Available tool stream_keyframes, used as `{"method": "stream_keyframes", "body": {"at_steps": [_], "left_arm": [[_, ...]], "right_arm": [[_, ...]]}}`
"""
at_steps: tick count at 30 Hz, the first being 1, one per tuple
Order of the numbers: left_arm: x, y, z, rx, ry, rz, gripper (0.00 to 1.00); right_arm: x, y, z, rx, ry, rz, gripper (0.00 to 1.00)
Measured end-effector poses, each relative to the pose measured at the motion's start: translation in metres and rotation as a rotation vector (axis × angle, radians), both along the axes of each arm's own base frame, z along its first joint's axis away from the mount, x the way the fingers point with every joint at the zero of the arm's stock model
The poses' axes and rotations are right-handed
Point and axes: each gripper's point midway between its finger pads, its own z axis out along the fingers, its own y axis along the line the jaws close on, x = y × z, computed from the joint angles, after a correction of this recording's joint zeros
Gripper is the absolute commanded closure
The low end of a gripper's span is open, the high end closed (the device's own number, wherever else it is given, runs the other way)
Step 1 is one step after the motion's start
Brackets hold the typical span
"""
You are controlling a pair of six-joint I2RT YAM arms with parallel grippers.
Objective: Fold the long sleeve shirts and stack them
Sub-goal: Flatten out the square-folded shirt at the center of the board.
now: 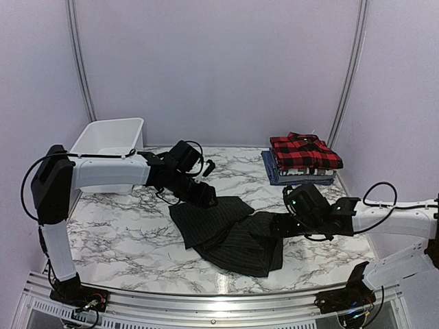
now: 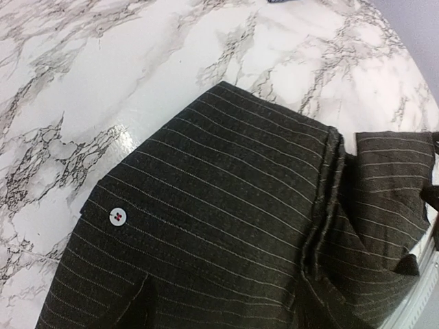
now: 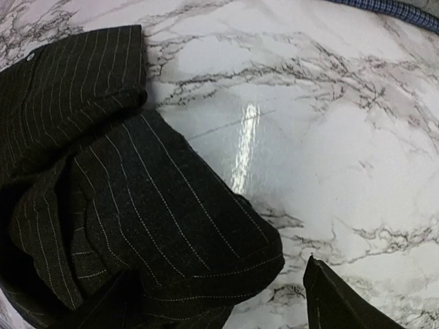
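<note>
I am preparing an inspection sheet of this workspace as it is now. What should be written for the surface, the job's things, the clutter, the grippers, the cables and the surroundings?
Surface: marble-pattern table, glossy.
Job's things: black pinstriped shirt rumpled at centre, not yet folded flat; folded stack at far right, red-and-black plaid shirt on top, blue checked shirt at the bottom.
Clutter: white plastic bin at far left.
Grippers: left gripper at the pinstriped shirt's far edge, state unclear; right gripper at its right edge, fingers apart.
Cables: black cables loop along both arms, clear of the cloth.
Surroundings: plain pale walls; metal rail at the near edge.
</note>
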Motion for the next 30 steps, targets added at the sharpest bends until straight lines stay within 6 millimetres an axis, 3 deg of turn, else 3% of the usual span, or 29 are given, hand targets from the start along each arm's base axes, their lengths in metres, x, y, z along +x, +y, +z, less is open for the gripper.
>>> {"method": "stream_keyframes", "body": {"at_steps": [6,10,15,18,21,23,28,30], "left_arm": [[0.015,-0.003,-0.035,0.126,0.0,-0.011,0.27],[0.025,0.0,-0.05,0.196,-0.011,0.003,0.31],[0.031,0.008,-0.067,0.269,-0.019,0.022,0.48],[0.033,0.013,-0.07,0.297,-0.028,0.031,0.64],[0.035,0.016,-0.071,0.312,-0.04,0.041,0.9],[0.036,0.019,-0.072,0.325,-0.045,0.047,1.0],[0.03,0.031,-0.07,0.358,-0.045,0.06,1.0],[0.026,0.038,-0.058,0.362,-0.047,0.064,1.0]], "right_arm": [[-0.035,-0.006,-0.017,0.016,0.069,-0.013,0.22],[-0.046,-0.003,-0.029,0.015,0.106,-0.013,0.22],[-0.047,-0.001,-0.047,-0.022,0.142,-0.025,0.24],[-0.046,-0.002,-0.062,-0.068,0.169,-0.031,0.29],[-0.042,0.0,-0.067,-0.097,0.17,-0.038,0.44],[-0.038,0.002,-0.066,-0.104,0.164,-0.039,0.58],[-0.024,0.0,-0.059,-0.127,0.139,-0.051,0.97],[-0.011,-0.005,-0.051,-0.136,0.119,-0.069,1.0]]}}
